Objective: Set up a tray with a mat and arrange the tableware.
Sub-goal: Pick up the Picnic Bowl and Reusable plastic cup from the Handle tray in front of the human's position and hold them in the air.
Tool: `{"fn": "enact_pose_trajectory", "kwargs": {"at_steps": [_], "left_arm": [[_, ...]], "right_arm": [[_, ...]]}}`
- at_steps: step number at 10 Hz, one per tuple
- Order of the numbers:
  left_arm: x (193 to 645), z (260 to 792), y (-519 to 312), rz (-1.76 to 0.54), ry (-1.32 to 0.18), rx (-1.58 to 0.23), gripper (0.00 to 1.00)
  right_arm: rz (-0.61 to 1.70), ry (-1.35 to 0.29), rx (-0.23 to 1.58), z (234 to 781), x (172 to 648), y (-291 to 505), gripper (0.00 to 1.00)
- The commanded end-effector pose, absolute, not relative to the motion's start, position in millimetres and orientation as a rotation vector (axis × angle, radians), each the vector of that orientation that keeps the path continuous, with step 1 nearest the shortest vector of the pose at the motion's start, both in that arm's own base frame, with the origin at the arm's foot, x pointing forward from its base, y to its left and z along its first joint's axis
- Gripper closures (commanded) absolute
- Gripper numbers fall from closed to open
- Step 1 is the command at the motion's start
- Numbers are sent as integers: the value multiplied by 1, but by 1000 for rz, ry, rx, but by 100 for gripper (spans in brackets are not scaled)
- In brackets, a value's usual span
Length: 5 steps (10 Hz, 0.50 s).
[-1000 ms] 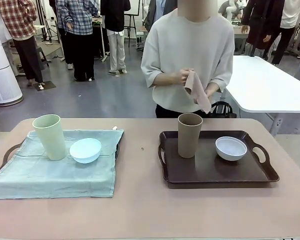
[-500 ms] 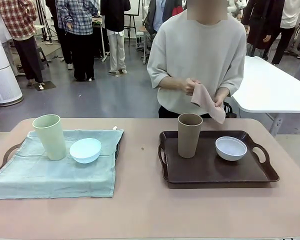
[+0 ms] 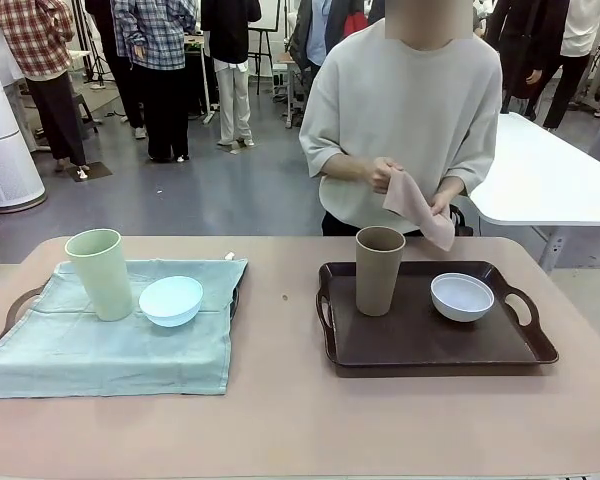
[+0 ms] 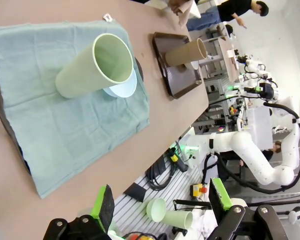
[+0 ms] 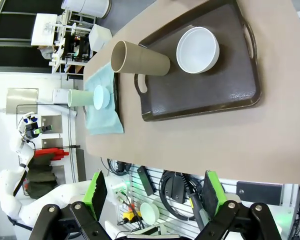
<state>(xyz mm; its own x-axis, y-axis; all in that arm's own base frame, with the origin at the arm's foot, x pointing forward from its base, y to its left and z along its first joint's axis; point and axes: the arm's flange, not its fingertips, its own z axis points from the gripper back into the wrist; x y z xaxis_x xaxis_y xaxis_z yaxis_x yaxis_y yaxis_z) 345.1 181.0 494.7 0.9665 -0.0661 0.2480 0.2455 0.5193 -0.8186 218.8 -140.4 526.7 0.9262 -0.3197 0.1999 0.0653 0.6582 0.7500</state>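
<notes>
On the left, a teal mat covers a dark tray whose handle sticks out. On the mat stand a pale green cup and a light blue bowl. To the right, a bare dark brown tray carries a brown cup and a white bowl. A person behind the table holds a pink cloth in both hands. My left gripper hangs open high at the table's near side, short of the mat and green cup. My right gripper is open, high over the table's near edge, with the brown tray beyond it.
The pinkish tabletop has free room between the trays and along its front. A white table stands at the back right. Several people stand farther off on the grey floor.
The person has shifted slightly to the right and moved the pink cloth in both hands. Cups, bowls, trays and mat have not moved.
</notes>
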Motion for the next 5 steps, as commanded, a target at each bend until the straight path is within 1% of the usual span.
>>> {"fn": "enact_pose_trajectory", "kwargs": {"at_steps": [1, 5], "left_arm": [[345, 495, 181, -190, -197, -1012, 0], [345, 495, 181, -190, -197, -1012, 0]], "right_arm": [[-230, -329, 826, 527, 221, -140, 0], [-230, -329, 826, 527, 221, -140, 0]]}}
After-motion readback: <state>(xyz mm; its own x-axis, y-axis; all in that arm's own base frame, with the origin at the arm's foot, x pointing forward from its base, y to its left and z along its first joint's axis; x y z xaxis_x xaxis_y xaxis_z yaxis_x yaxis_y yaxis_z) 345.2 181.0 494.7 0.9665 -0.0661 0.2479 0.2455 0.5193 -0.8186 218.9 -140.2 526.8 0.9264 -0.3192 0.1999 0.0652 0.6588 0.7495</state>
